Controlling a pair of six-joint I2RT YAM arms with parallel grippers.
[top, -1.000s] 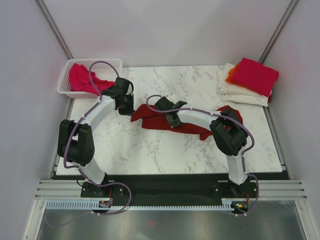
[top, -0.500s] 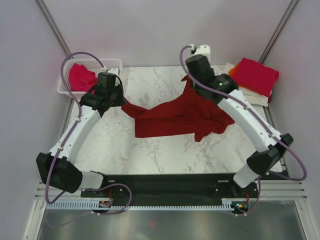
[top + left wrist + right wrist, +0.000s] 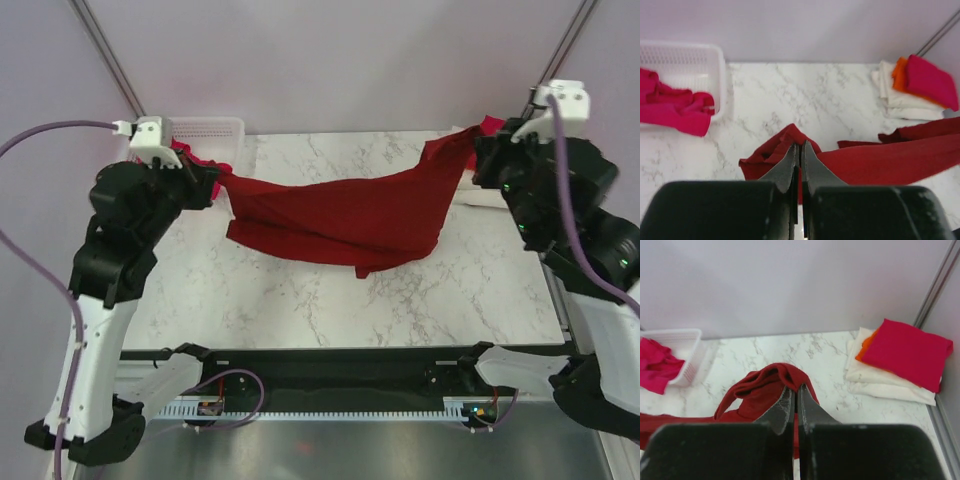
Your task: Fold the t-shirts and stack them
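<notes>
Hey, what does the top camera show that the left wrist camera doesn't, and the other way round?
Only top external: both arms, with the whole dark red t-shirt hanging between the left gripper and right gripper. Only left wrist: the pink shirts in the white basket and the folded stack in plain sight; from above the arms hide most of both. Shared: the red shirt, the marble table and the left gripper shut on cloth.

Both arms have swung apart and upward, the dark red t-shirt [image 3: 340,215] hanging slack between them.
</notes>
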